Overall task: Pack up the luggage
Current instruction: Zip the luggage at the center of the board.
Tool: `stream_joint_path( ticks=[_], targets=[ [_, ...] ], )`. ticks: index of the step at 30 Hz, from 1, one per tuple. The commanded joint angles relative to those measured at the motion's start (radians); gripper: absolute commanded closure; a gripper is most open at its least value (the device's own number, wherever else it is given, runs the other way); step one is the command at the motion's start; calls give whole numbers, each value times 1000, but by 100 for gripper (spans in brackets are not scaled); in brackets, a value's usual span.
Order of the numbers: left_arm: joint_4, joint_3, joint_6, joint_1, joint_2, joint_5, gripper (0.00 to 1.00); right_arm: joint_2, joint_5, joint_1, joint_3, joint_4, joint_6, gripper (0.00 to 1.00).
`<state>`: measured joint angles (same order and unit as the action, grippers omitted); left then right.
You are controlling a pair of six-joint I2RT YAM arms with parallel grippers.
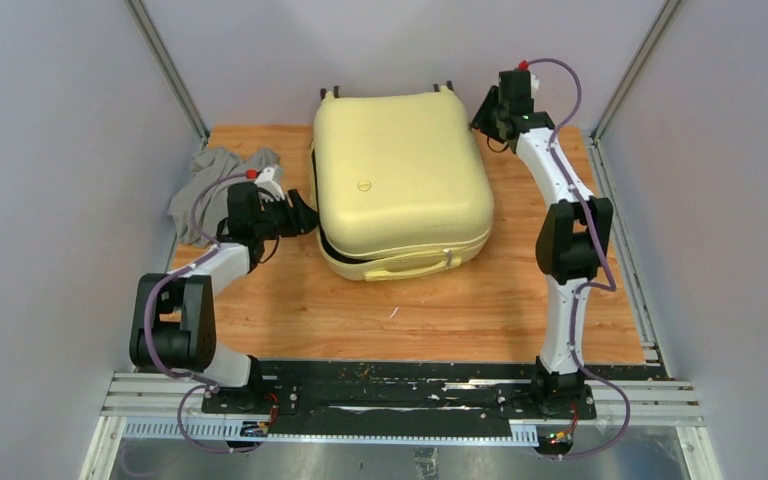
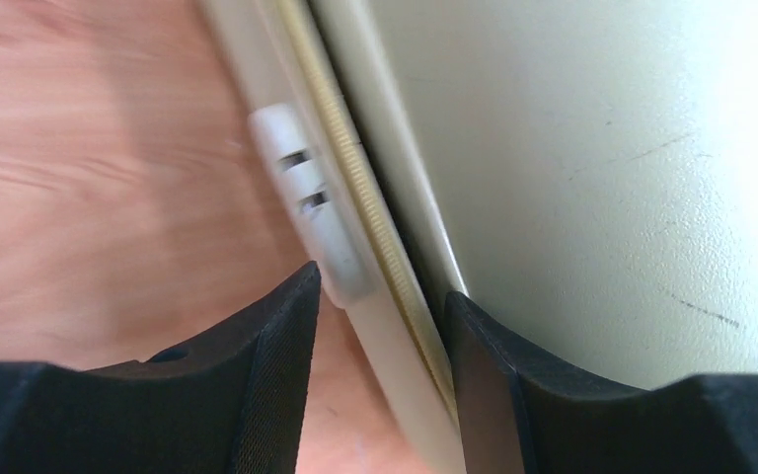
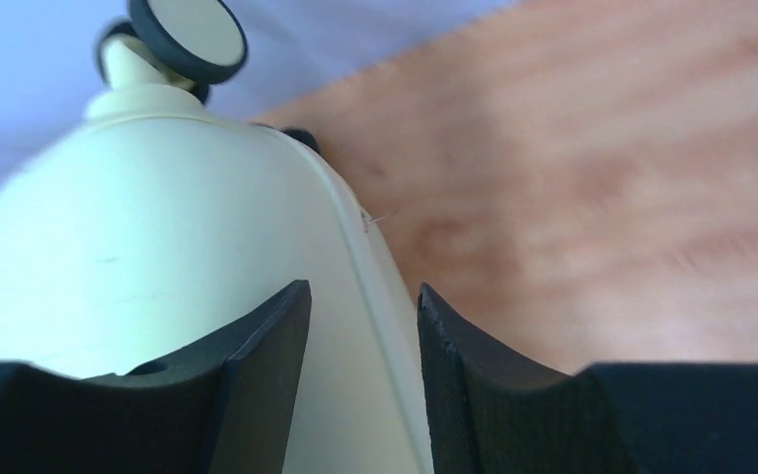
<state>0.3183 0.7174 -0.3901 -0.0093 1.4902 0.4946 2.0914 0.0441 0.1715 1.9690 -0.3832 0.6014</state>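
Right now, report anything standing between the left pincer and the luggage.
Nothing visible does. The left pincer sits at the left edge of the luggage, open fingers straddling its zipper seam. The grey cloth lies beyond the arm, off that path.

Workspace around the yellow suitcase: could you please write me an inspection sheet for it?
Surface: wooden table, with a small white scrap near its front.
Job's things: luggage lying flat with the lid down and a dark gap at its near-left corner.
Clutter: grey cloth crumpled at the far left, outside the luggage.
Grippers: left gripper astride the zip seam, grip unclear; right gripper open over the corner by a wheel.
Cables: purple cables run along both arms, clear of the luggage.
Surroundings: plain grey walls; nothing else seen.
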Motion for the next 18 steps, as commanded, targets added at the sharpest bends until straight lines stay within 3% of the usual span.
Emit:
stream_joint_path(
  ticks=[1, 5, 9, 13, 18],
  targets=[
    [-45, -52, 18, -104, -109, 289, 46, 160, -450, 108, 256, -133, -96, 49],
    [-130, -35, 40, -88, -147, 294, 47, 68, -387, 99, 162, -131, -172, 41],
    [-131, 1, 20, -68, -149, 263, 43, -209, -190, 34, -139, -65, -205, 32],
    [-130, 50, -22, -30, -138, 221, 36, -518, -100, -74, -510, 66, -172, 26],
    [-130, 129, -100, 85, -122, 237, 26, -792, -175, -163, -834, 91, -178, 21]
  ],
)
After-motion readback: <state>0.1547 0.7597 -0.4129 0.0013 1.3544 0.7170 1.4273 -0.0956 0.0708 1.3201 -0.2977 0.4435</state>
